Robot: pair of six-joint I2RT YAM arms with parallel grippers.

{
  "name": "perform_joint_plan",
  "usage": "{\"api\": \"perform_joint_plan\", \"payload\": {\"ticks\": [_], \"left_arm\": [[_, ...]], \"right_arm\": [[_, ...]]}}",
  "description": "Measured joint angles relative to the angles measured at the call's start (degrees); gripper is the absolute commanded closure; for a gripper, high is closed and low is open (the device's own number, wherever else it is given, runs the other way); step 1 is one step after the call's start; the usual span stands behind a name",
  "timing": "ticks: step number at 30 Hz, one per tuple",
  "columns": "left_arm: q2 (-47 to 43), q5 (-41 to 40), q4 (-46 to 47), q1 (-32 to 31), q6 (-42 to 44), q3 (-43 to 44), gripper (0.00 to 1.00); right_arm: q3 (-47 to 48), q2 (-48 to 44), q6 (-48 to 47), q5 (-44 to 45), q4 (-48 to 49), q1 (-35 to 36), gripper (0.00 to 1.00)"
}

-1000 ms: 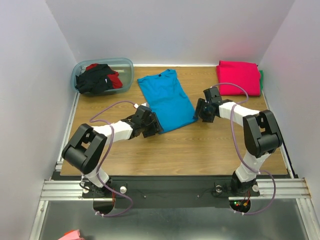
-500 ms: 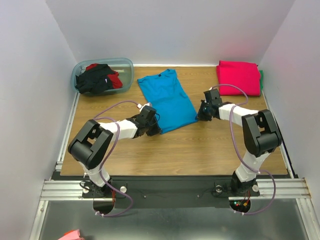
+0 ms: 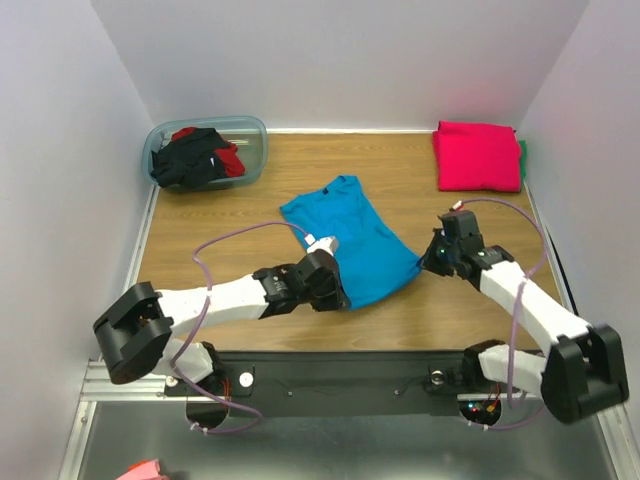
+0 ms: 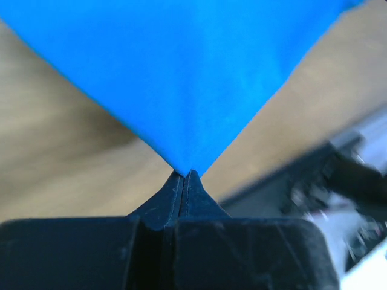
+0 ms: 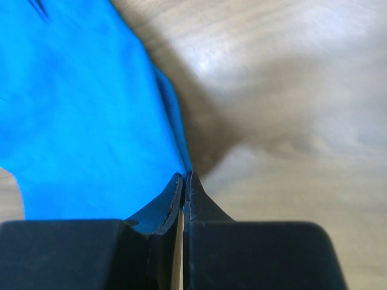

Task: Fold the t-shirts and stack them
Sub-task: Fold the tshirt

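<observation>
Left claw [image 3: 335, 292] is clamped on the turquoise t-shirt [image 3: 352, 232] at its near corner. Right claw [image 3: 431, 262] is clamped on its right corner, cloth stretched between them.

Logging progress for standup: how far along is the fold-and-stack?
Done: one magenta-pink shirt lies folded at the far right. In hand: left gripper and right gripper each pinch a near corner of the spread turquoise shirt. Left: a black shirt and a red shirt bunched in the tub.

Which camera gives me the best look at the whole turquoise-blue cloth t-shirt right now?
Top external: nearly the whole turquoise-blue cloth t-shirt shows. The wrist views show only corners pinched by the left gripper and right gripper.
</observation>
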Motion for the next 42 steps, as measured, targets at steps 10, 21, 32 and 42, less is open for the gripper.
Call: {"api": "perform_joint_plan", "payload": {"ticks": [10,21,32,42], "left_arm": [[-6.99,-0.33,-1.84,-4.37,-2.51,0.02,1.0],[-9.14,-6.64,-9.01,5.38,0.17,9.64,1.0],[-8.07,-5.57,-10.88,17.97,5.57,11.63,1.0],[0.46,-2.29,-8.66,28.13,8.96,13.53,1.0]], "right_arm": [[6.56,-10.82,0.55,1.07,-11.08,0.0,1.0],[30.86,9.22,-1.07,0.68,-11.93,0.11,1.0],[48.52,27.67,-2.99,-6.19,-11.5,0.76,1.0],[58.82,39.15,-4.48,-8.11,-11.1,1.42,1.0]]}}
